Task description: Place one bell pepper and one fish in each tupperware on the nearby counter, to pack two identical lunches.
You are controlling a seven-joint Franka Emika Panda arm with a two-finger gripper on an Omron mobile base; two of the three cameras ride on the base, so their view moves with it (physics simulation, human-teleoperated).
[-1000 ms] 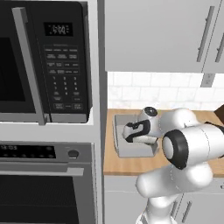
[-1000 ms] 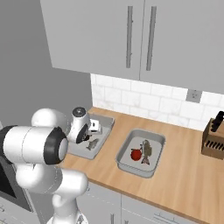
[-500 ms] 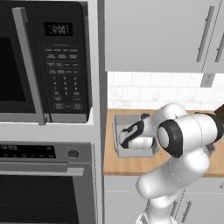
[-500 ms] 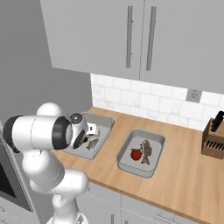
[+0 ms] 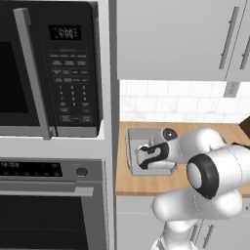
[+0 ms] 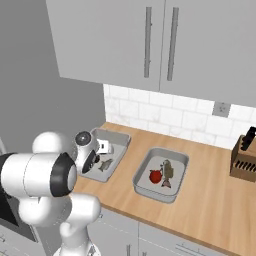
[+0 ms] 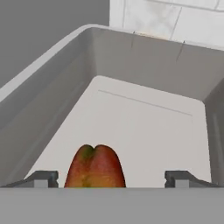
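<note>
Since the earlier shots the arm had swung its elbow out and dropped lower over the left tub, and the end effector [image 7: 112,177] had let go: its fingertips [image 7: 43,178] stood wide apart either side of the bell pepper [image 7: 96,167] without touching it, so it looked released, not gripping anything.

From the hand camera, the pepper, reddish with some green and yellow on it, sat on the pale floor of the left tupperware [image 7: 144,65] at the 6 o'clock end, right between the fingers. Grey walls rose all round it, with white tile past the 12 o'clock rim.

In the right base view, that tub [image 6: 121,139] lay on the wooden tabletop [image 6: 210,195] just in front of the robot's wrist, and a small grey fish [image 6: 105,164] lay inside it near the hand. I couldn't make out the pepper from that side, the arm covered it. The second tupperware [image 6: 178,159] sat a bit off toward 3 o'clock, apart from the first, holding a red pepper [image 6: 156,176] and a fish [image 6: 167,172] side by side, touching or nearly so. A knife block [image 6: 244,159] stood further along at 3 o'clock.

In the left base view, the end effector [image 5: 145,157] hung inside the tub [image 5: 131,146], with the microwave [image 5: 51,68] up at 10 o'clock and the oven [image 5: 49,205] below it.
</note>
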